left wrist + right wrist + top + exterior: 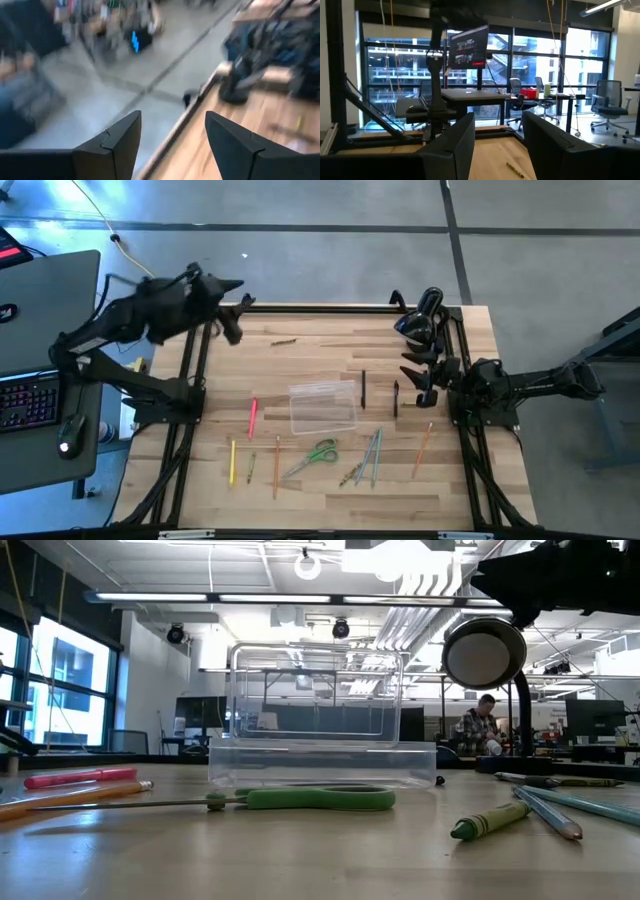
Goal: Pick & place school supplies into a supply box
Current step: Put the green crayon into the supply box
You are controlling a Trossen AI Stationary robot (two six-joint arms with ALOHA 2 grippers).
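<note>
The clear supply box point(322, 407) stands on its base at the table's middle and shows up close in the low view point(320, 720). School supplies lie flat around it: a pink pen point(253, 417), a yellow pencil point(232, 461), an orange pencil point(277, 465), green-handled scissors point(315, 455), grey pencils point(372, 455), another orange pencil point(423, 448), and dark pens point(363, 388). My left gripper point(235, 308) hangs open, high over the table's far left corner point(172, 145). My right gripper point(410, 375) waits open at the right side point(497, 145), with nothing between its fingers.
A black rounded device on a stalk point(425, 315) stands at the far right corner point(485, 653). A short olive pencil point(283, 341) lies alone toward the far edge. A monitor and keyboard point(30, 395) sit at a desk left of the table. Black frame rails point(190, 430) border both sides.
</note>
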